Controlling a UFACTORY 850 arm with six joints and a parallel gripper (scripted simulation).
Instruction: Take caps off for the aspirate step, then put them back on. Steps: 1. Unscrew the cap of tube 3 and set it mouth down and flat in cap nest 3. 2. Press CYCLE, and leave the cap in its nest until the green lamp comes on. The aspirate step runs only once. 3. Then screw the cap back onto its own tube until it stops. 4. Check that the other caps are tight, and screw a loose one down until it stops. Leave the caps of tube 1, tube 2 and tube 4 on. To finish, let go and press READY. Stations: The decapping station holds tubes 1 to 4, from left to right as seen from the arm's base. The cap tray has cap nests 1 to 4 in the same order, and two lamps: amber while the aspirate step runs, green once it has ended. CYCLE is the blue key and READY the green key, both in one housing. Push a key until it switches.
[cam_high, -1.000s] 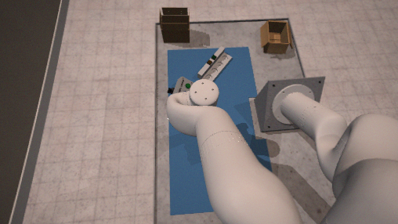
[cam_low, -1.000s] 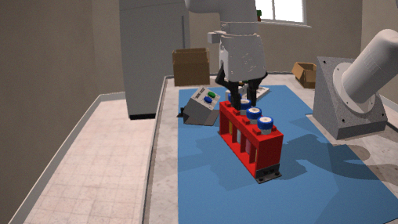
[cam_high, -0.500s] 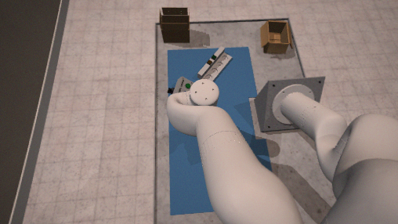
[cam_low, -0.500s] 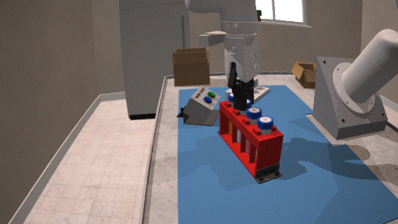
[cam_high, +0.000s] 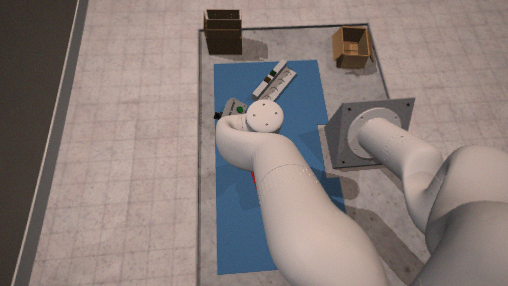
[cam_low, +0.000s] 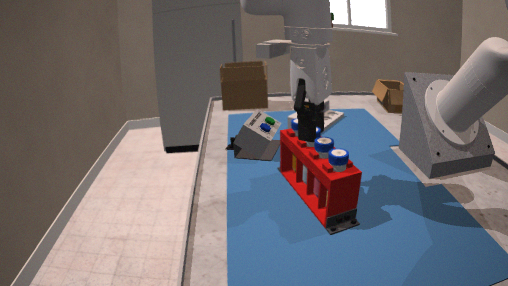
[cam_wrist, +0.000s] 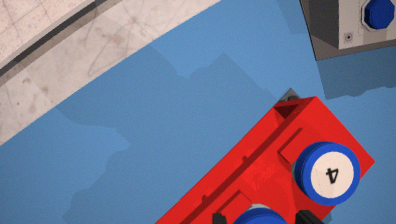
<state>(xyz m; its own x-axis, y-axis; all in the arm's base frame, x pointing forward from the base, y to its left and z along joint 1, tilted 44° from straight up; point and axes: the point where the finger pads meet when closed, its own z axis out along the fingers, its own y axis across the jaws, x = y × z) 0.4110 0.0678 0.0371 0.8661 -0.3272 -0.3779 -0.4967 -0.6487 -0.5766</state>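
While the pincer (cam_wrist: 261, 218) straddles the cap of tube 3 (cam_wrist: 260, 215), its 2 dark fingertips stand just off either side of the blue rim. A narrow gap shows on both sides, so the pincer is loosened and grips nothing. Only the upper arc of this cap appears at the bottom edge of the wrist view. Its number is out of frame.

Cap 4 (cam_wrist: 326, 172) sits beside it, a blue ring around a white disc printed with a black 4. It is seated on its tube at the end of the red rack (cam_wrist: 260, 160) nearest the key housing (cam_low: 252, 141).

From the exterior view the rack holds 4 capped tubes in 1 row. The 2 caps nearest the camera, cap 2 (cam_low: 324, 145) and cap 1 (cam_low: 338, 157), are plainly seated. The pincer partly hides the other 2.

This rack stands on a blue mat (cam_high: 240, 240) covering the middle of the grey surface (cam_high: 360, 85).

On the housing, near the surface's left edge in the exterior view, are the blue key (cam_low: 265, 128) and the green key (cam_low: 270, 120).

Towards the far edge lies the white cap tray (cam_high: 274, 80); the contents of its nests are too small to tell.

Open cardboard boxes occupy the 2 far corners, 1 dark box (cam_high: 223, 32) and 1 tan box (cam_high: 352, 47).
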